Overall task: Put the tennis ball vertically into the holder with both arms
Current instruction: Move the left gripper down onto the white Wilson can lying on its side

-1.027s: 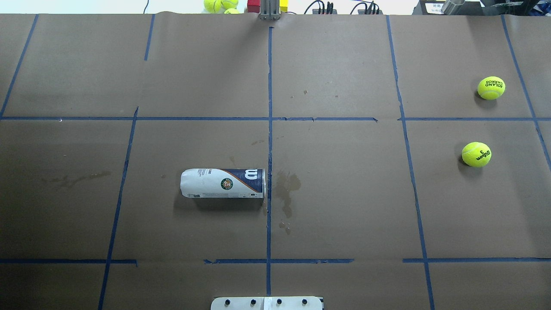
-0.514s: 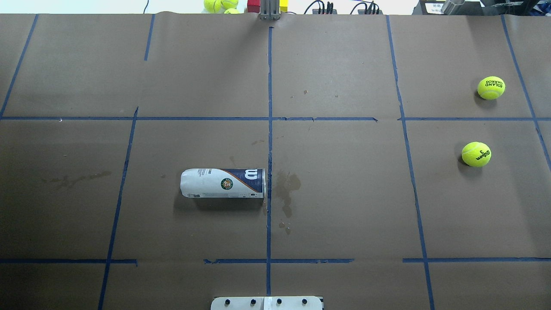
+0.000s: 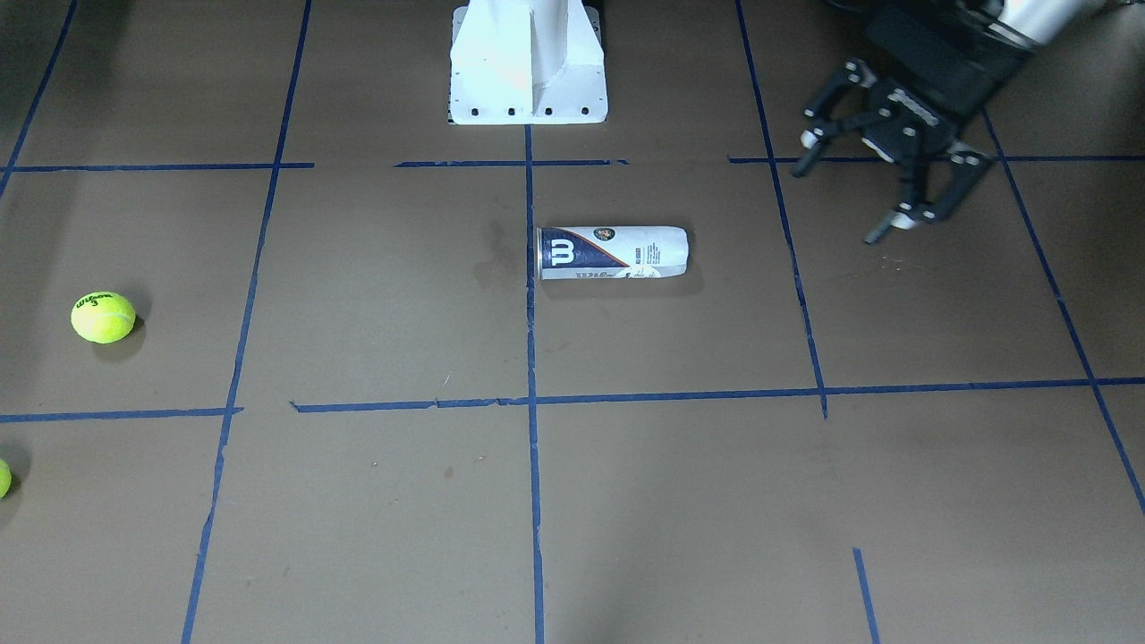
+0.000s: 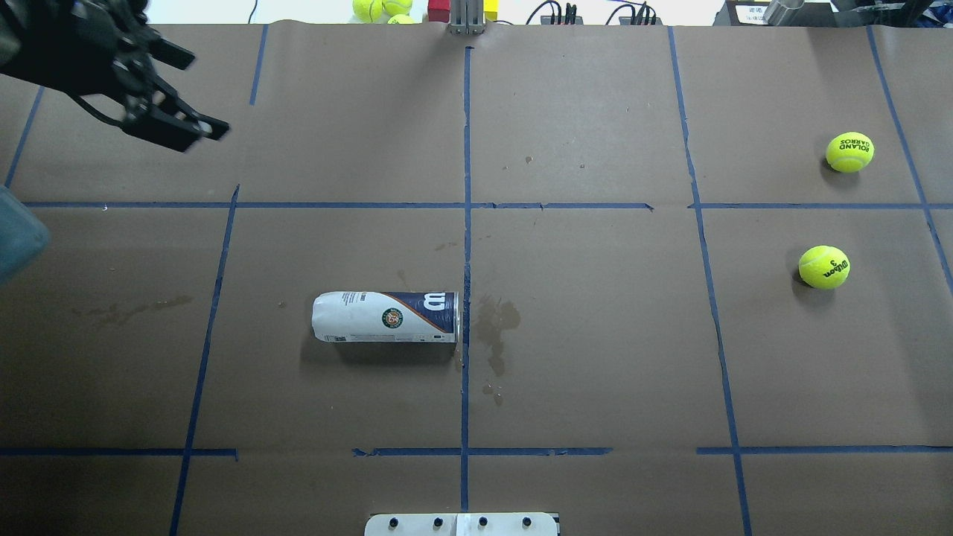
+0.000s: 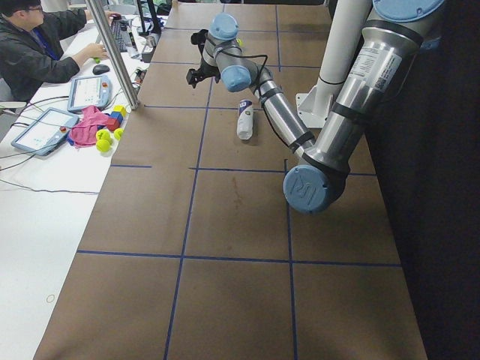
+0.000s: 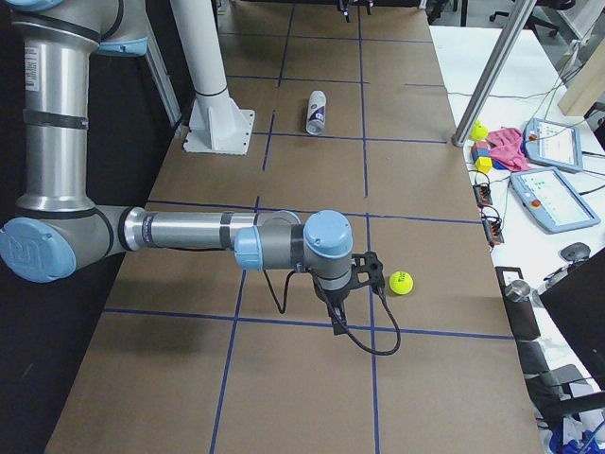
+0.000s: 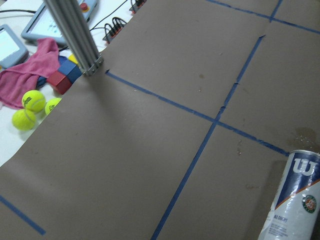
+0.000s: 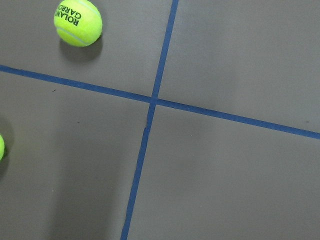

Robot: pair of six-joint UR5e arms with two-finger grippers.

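The holder [image 4: 383, 316] lies on its side near the table's middle, its navy "W" end toward the centre tape line; it also shows as the holder [image 3: 613, 252] and the holder [image 7: 295, 200]. Two tennis balls rest at the right: a Wilson tennis ball [image 4: 824, 266] and a Roland Garros tennis ball [image 4: 849, 152]. My left gripper [image 4: 201, 93] hangs open and empty over the far left, well away from the holder; the front-facing view shows the left gripper [image 3: 841, 201] with fingers spread. My right gripper [image 6: 364, 274] hovers beside a tennis ball [image 6: 401, 282]; it is open.
The white pedestal base [image 3: 528, 89] stands at the near middle edge. A metal post [image 4: 467, 18], spare balls [image 4: 380, 9] and coloured blocks sit past the far edge. A person [image 5: 37, 45] works at a desk with tablets. A stain [image 4: 495, 327] marks the paper.
My left arm and its open gripper have come into the overhead view at the top left, where nothing showed before. The holder and both balls have not moved.
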